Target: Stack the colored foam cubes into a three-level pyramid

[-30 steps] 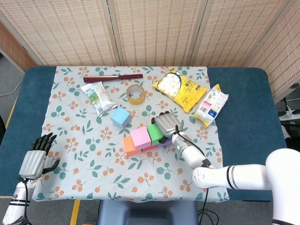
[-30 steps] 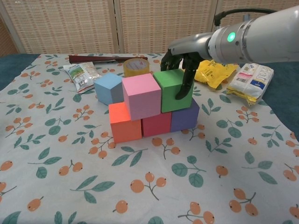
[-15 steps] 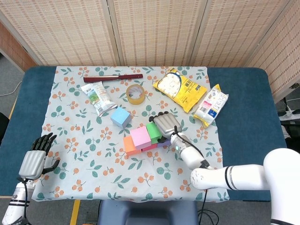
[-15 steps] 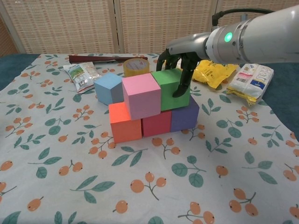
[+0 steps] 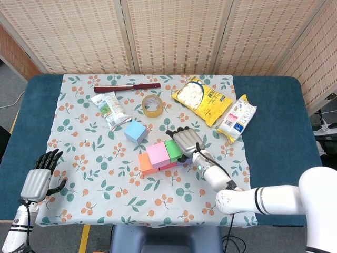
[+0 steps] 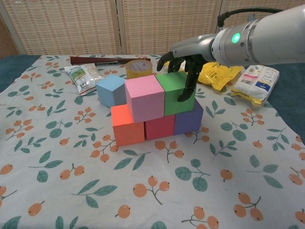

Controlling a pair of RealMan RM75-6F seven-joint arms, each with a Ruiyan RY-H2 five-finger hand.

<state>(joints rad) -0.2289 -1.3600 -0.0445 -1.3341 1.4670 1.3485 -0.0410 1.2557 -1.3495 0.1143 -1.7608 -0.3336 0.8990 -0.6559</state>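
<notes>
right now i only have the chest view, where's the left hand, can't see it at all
Observer: In the head view the left hand is at the table's near left corner, over the floral cloth's edge, fingers apart and holding nothing.
Operator: ok, and the blue cube looks jammed against the pink one from here, is it
Observer: No. From above, the blue cube stands apart from the pink cube, with cloth showing between them.
Operator: is it clear of the right hand too
Observer: Yes. The right hand is open over the green cube at the stack's other end, away from the blue cube.
</notes>
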